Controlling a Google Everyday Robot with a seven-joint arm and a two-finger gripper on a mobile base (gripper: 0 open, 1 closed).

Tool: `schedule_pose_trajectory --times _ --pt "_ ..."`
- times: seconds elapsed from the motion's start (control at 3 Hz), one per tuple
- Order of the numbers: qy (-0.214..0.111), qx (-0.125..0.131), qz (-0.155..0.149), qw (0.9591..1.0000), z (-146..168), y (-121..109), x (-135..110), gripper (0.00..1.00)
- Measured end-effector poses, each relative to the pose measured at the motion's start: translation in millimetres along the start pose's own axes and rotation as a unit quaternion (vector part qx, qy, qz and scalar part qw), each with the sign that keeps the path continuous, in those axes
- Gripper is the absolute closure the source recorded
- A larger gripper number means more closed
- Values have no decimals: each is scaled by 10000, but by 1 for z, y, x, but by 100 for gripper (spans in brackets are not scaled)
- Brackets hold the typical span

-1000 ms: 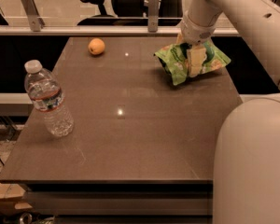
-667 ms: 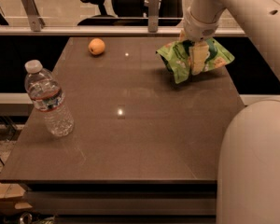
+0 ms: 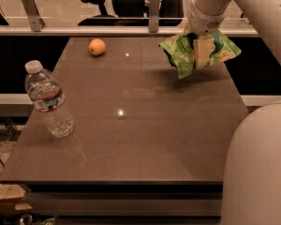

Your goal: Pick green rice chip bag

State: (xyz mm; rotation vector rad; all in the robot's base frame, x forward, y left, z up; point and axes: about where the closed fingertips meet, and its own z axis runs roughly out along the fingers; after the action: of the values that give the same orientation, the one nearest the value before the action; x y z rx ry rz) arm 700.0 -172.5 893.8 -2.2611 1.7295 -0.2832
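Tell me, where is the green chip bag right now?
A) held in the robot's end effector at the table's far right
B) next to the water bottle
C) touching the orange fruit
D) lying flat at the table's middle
A: the end effector, over the far right of the table, is shut on the green rice chip bag, well away from the water bottle and the orange fruit.

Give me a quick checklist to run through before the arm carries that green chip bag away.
1. Gripper above the table's far right, jaws shut on the bag: ok.
2. Bag lifted off the table, shadow underneath it: ok.
3. Hold secure: cannot tell; the bag is crumpled and sticks out on both sides.
4. Bottle upright at near left, well away from the gripper: ok.
5. Orange at far left, apart from the bag: ok.
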Motion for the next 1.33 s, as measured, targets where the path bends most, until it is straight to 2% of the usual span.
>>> schedule_pose_trajectory --times 0.33,0.67,1.33 --pt "88 188 23 9998 -19 -6 5 100" --pt "28 469 80 9989 -39 -13 12 100" --pt "-266 1057 228 9938 -82 -25 27 100"
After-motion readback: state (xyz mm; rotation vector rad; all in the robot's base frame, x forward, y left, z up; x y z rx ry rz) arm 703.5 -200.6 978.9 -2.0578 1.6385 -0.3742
